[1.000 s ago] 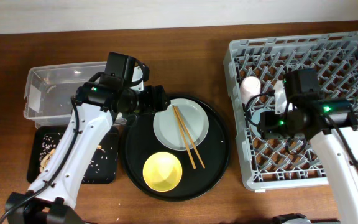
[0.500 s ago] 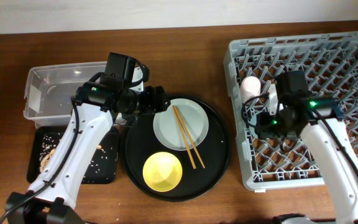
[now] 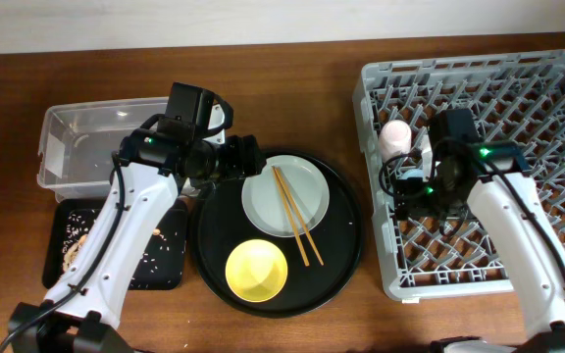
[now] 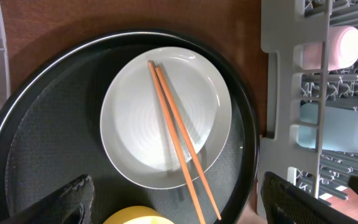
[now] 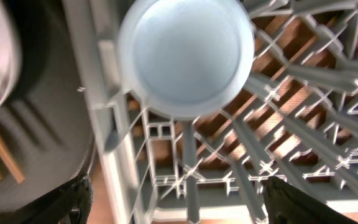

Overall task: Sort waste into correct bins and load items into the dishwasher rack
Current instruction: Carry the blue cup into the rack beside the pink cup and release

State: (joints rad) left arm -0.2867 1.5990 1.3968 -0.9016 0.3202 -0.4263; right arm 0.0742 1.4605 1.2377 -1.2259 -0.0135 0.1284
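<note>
The grey-white plate [image 3: 284, 196] with two wooden chopsticks [image 3: 297, 221] across it and the yellow bowl [image 3: 256, 271] sit on the round black tray [image 3: 351, 257]. My left gripper [image 3: 243, 157] hovers open at the plate's upper left; its wrist view shows the plate [image 4: 135, 124], the chopsticks [image 4: 176, 134] and the bowl's edge [image 4: 135, 217]. The pink cup [image 3: 394, 137] and the blue cup [image 4: 337, 127] lie in the grey rack [image 3: 518, 88]. My right gripper [image 3: 415, 186] is open above the blue cup [image 5: 185, 56]. No napkins are visible.
The clear tub [image 3: 86, 142] stands at the back left. The shallow black tray [image 3: 160, 265] in front of it holds beige crumbs [image 3: 77, 240]. The rack's left wall [image 3: 373, 196] stands close to the round tray's right rim.
My right arm has moved down over the left part of the rack. The left arm and the things on the round tray have not moved.
</note>
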